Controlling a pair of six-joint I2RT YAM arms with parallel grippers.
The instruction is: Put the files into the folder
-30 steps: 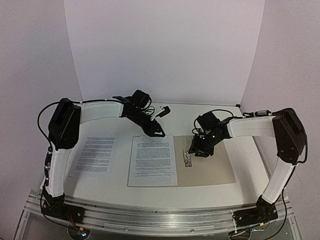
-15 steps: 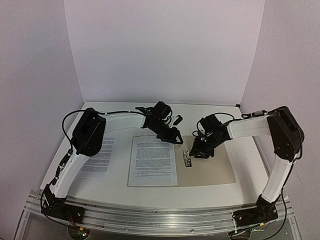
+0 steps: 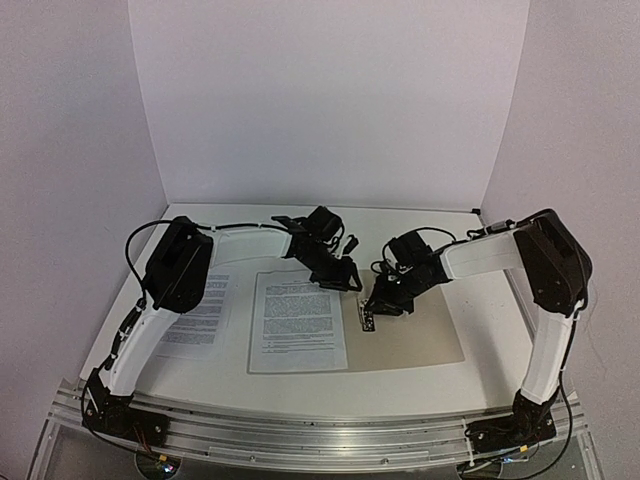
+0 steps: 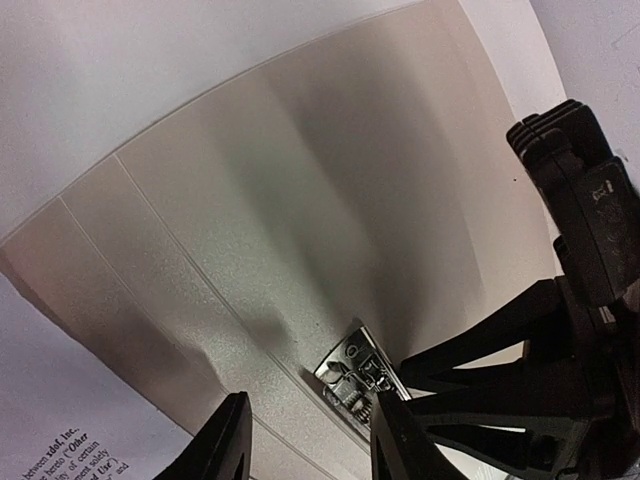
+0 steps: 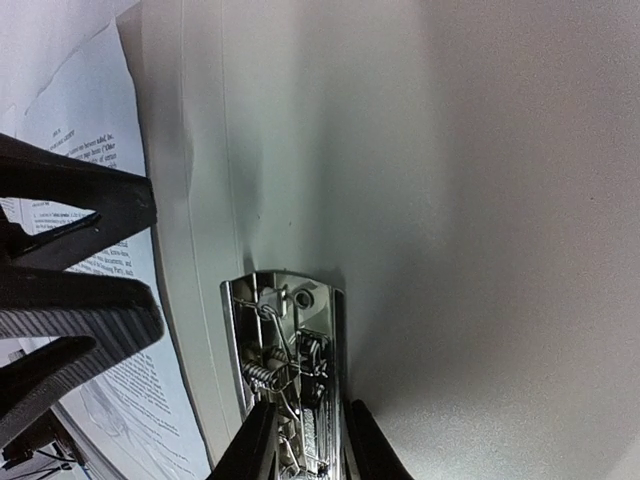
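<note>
On the white bench (image 3: 300, 390), from its middle towards the right edge, the folder (image 3: 420, 330) lies open and flat, with the beige inner side facing up. On the left cover of the folder lies one printed sheet (image 3: 298, 320); it covers almost all of this cover, and its right edge runs just beside the spine. The second sheet (image 3: 205, 315) lies flat on the bench near the left edge, apart from the folder and partly hidden under the left arm.

The left gripper (image 3: 345, 278) hangs over the far end of the spine. In its wrist view the fingers (image 4: 228, 440) are clearly apart and hold nothing, with the beige card between them. The right gripper (image 3: 378, 300) stands just beside it, low over the spine. Its fingers (image 5: 262, 440) are close together on both sides of the metal clip (image 5: 290, 360); I cannot tell if they press it.

The metal clip sits on the right cover, just beside the spine, and points to the near edge of the bench.
</note>
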